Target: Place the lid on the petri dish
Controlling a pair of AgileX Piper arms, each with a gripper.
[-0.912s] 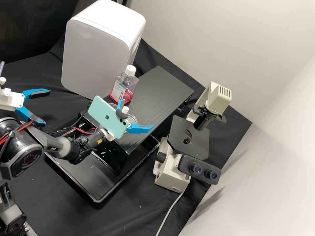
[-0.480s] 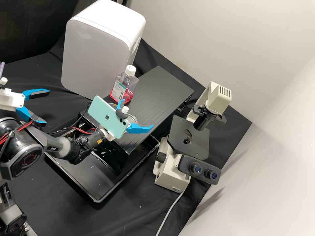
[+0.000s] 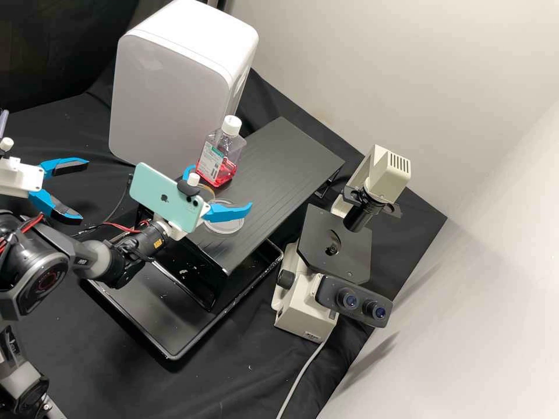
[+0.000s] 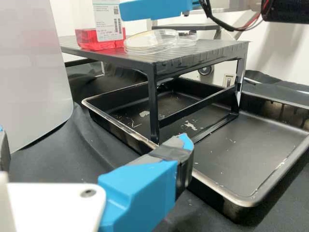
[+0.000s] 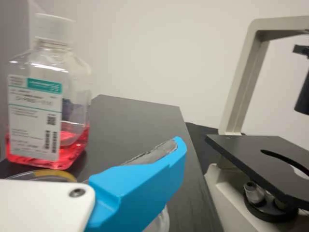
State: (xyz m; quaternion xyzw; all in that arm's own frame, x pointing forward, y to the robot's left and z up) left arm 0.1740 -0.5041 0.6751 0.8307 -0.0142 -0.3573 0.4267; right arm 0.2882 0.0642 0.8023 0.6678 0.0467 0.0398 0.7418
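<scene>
A clear petri lid (image 3: 225, 224) lies flat on the black ribbed platform (image 3: 279, 169). Beside it, nearer the bottle, sits a dish with a yellowish rim (image 3: 204, 190). My right gripper (image 3: 218, 189) hovers open just above them, one blue finger over the lid, nothing held. In the right wrist view that finger (image 5: 140, 186) crosses the lid's edge (image 5: 153, 152), and the yellow-rimmed dish (image 5: 41, 175) sits by the bottle. My left gripper (image 3: 81, 191) stands open off the platform at the far left. The left wrist view shows its finger (image 4: 145, 188) and the dishes (image 4: 152, 41) on the platform.
A bottle of pink liquid (image 3: 218, 154) stands on the platform close to the dishes. A white box (image 3: 180, 81) rises behind it. The platform stands in a black tray (image 3: 174, 326). A microscope (image 3: 343, 244) sits to the right.
My right gripper has pulled back and to the left along the platform, away from the microscope, uncovering the clear lid. The left gripper has stayed where it was.
</scene>
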